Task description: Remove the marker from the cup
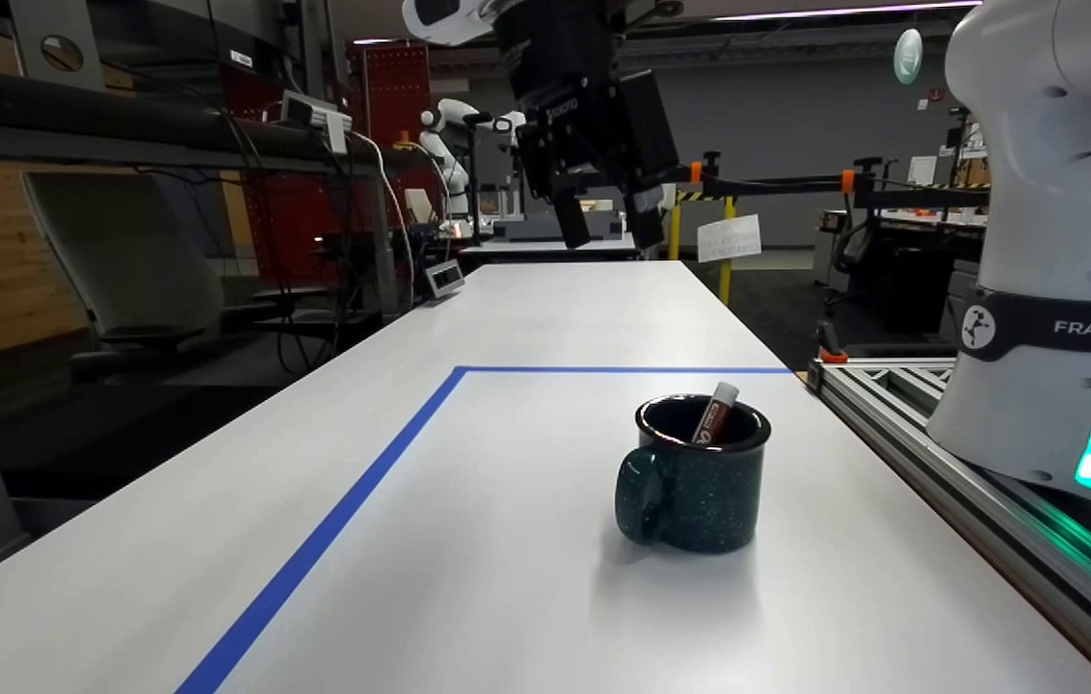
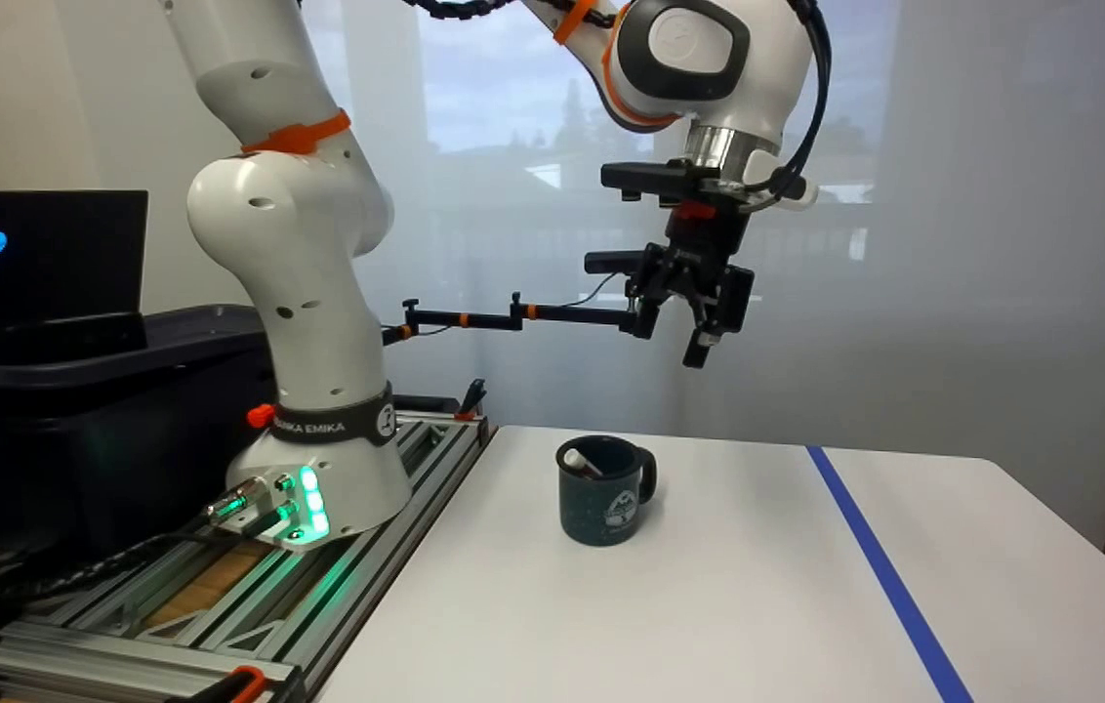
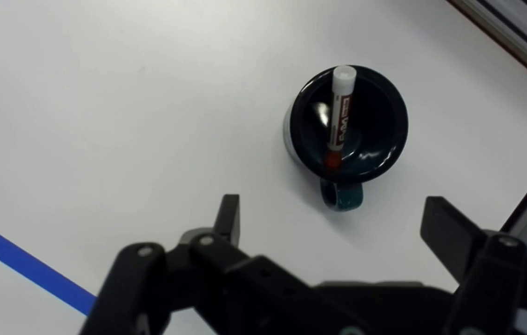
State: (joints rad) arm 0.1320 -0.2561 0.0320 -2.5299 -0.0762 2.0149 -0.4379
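The dark teal cup (image 1: 714, 501) stands upright on the white table; it also shows in an exterior view (image 2: 601, 517) and in the wrist view (image 3: 380, 111). The marker (image 3: 340, 114) leans inside the cup, its white end at the rim and its reddish end down inside. It also shows in both exterior views (image 1: 715, 416) (image 2: 581, 463). My gripper (image 3: 332, 216) is open and empty, its fingers wide apart. In both exterior views the gripper (image 1: 610, 231) (image 2: 671, 342) hangs tilted, well above the table and apart from the cup. In the wrist view the cup's handle points towards the jaws.
The white table (image 1: 545, 308) carries blue tape lines (image 1: 353, 511). The robot base (image 2: 343, 488) stands on an aluminium frame (image 2: 416, 547) along the table edge near the cup. A dark bin (image 2: 103, 439) with a laptop (image 2: 35, 264) is behind the base.
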